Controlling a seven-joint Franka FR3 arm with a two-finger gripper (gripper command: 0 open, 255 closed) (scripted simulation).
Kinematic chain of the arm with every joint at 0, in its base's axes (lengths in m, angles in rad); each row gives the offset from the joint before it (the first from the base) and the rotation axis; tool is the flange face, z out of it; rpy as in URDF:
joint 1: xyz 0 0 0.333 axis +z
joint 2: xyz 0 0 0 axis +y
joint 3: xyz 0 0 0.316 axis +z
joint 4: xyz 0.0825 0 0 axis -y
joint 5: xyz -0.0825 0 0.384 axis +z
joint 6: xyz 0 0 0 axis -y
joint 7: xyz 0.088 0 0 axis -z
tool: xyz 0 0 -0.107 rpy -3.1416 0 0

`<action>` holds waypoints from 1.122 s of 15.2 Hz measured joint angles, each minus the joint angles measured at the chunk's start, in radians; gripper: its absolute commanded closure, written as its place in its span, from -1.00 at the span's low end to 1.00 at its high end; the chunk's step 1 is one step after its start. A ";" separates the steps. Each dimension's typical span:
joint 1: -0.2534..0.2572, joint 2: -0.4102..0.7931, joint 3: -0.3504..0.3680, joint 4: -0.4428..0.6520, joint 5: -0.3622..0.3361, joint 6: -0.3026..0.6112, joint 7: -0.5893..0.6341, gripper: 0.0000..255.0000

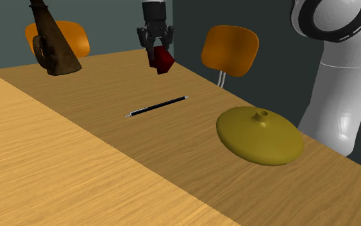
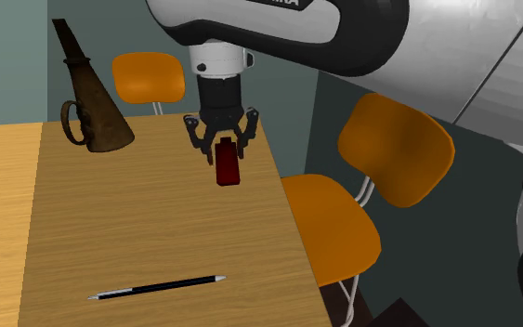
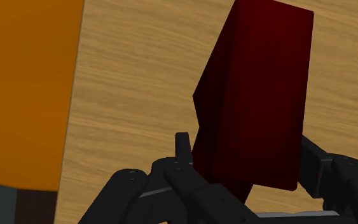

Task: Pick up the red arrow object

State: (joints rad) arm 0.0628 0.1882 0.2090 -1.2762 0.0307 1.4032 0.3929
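Shoulder view: pinches a dark red, faceted arrow-shaped block [image 1: 162, 61] in the black two-finger gripper [image 1: 156, 50], over the far part of the smooth, straight-grained wooden table [image 1: 76, 160]. Cannot tell whether the block touches the wood. Nearer on the table: a thin black pen with pale tips [image 1: 158, 106], flat on the grain. Toward that view's right, apart from the pen: an olive-yellow domed disc with a small knob on top [image 1: 259, 135]. At the far left: a rough brown cone-shaped jug with a loop handle [image 1: 54, 42]. Behind the table: an orange moulded chair [image 1: 230, 50].

Second exterior view: hangs upright under the gripper, near the table's right edge, well apart from the pen.

Wrist view: clasps the block's matte, flat-sided body between both fingers [image 3: 182, 147], with wood grain beyond.
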 measured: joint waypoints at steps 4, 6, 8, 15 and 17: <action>0.000 -0.001 0.000 -0.003 0.000 0.003 0.000 1.00; 0.000 -0.001 0.000 -0.004 0.000 0.004 0.000 1.00; 0.001 -0.001 0.001 -0.004 0.001 0.004 0.000 1.00; 0.008 0.041 0.003 0.123 -0.008 -0.081 0.009 1.00; 0.012 0.064 0.003 0.184 -0.013 -0.121 0.013 1.00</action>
State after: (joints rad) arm 0.0744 0.2521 0.2124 -1.0919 0.0179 1.2825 0.4057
